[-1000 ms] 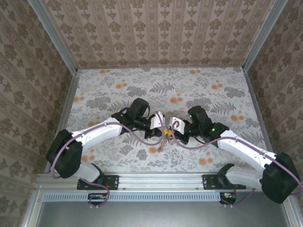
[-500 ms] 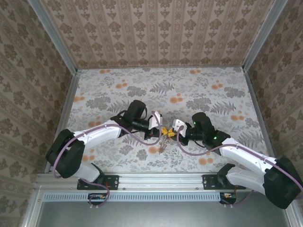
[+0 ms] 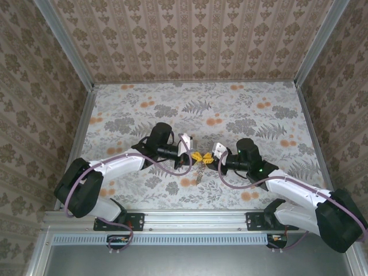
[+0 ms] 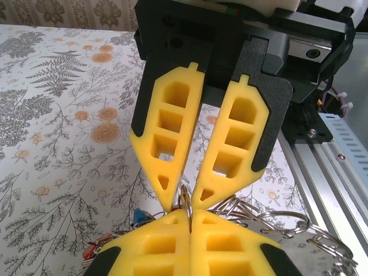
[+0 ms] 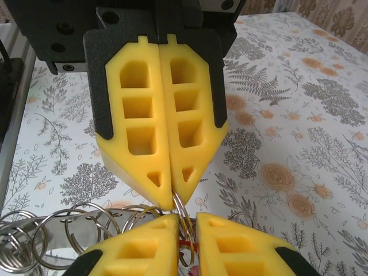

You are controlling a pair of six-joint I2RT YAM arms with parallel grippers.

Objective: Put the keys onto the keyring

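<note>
Both grippers meet tip to tip above the near middle of the floral table. My left gripper (image 3: 199,156) (image 4: 190,211) is shut on a thin silver keyring (image 4: 187,201) (image 5: 183,208) that stands on edge between its yellow fingertips. My right gripper (image 3: 206,159) (image 5: 188,218) faces it with its jaws a little apart. The same ring passes through that gap, leaning on one finger. A bunch of keys hangs below (image 3: 199,172). A blue key head (image 4: 138,216) and a red one (image 4: 92,250) peek out beside the left fingers.
More silver wire rings (image 4: 276,221) (image 5: 52,233) and a flat grey metal piece (image 4: 305,256) hang in the same bunch. The aluminium rail (image 3: 195,218) runs along the near table edge. Patterned walls (image 3: 34,115) close in both sides and the back.
The two wrists have drawn a little apart, so the yellow fingers now show more clearly between them. My right gripper's jaws have parted slightly. My left gripper stays shut on the ring.
</note>
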